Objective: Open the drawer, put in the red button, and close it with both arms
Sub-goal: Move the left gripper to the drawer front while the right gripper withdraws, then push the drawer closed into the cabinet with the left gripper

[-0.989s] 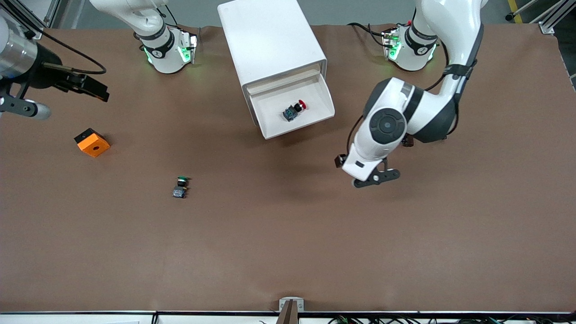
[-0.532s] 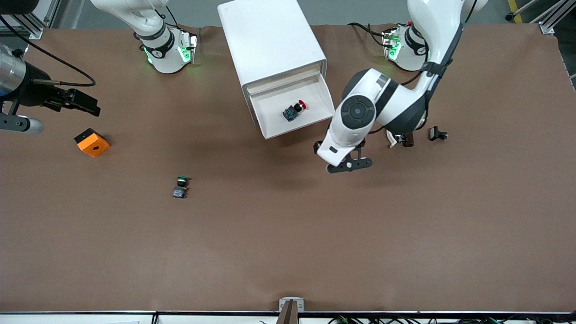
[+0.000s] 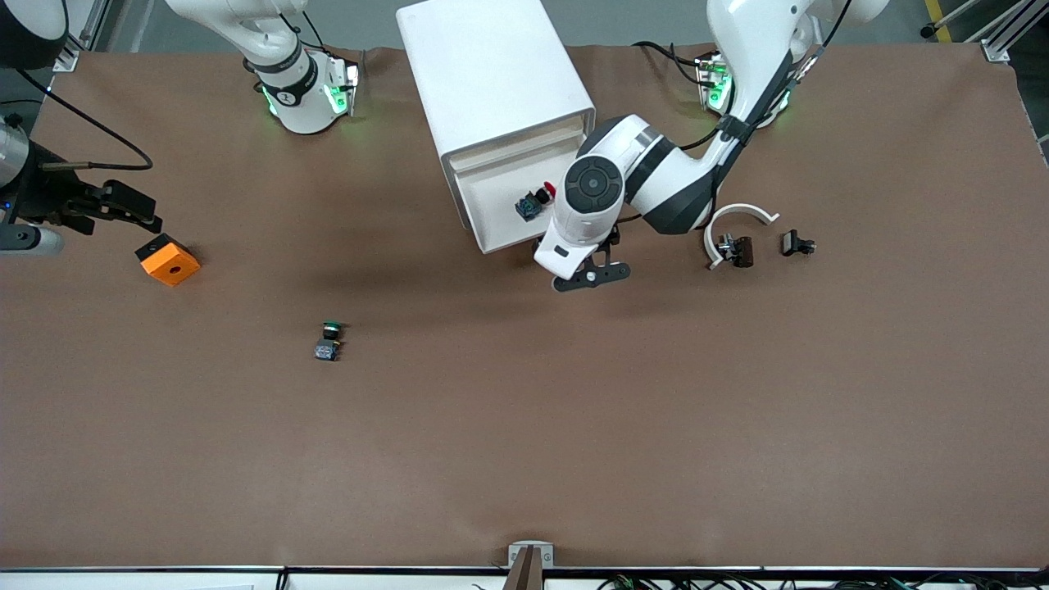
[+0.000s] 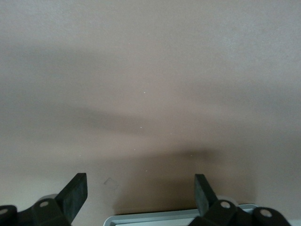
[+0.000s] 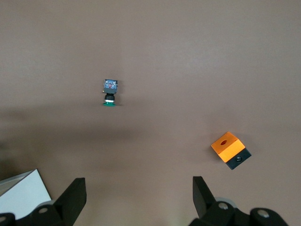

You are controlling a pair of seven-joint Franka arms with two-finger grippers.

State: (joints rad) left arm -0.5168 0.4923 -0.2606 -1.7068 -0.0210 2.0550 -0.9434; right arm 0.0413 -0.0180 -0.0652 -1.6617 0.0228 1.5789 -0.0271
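The red button [image 3: 538,198] lies in the open white drawer [image 3: 496,236] of the white cabinet [image 3: 492,74]. My left gripper [image 3: 585,264] hangs over the drawer's front corner toward the left arm's end. In the left wrist view it [image 4: 141,194] is open and empty, with the drawer's front rim [image 4: 174,217] just below its fingers. My right gripper [image 3: 123,206] is open and empty over the table at the right arm's end, close to an orange block [image 3: 167,260]. In the right wrist view it [image 5: 139,197] is open over the table.
A green-capped switch [image 3: 329,339] lies on the table nearer the front camera; it also shows in the right wrist view [image 5: 109,91], as does the orange block [image 5: 230,149]. A white arc piece [image 3: 740,215] and small black parts [image 3: 796,243] lie toward the left arm's end.
My left arm has swung from just beside the drawer to the drawer's front corner. My right gripper has drifted toward the orange block.
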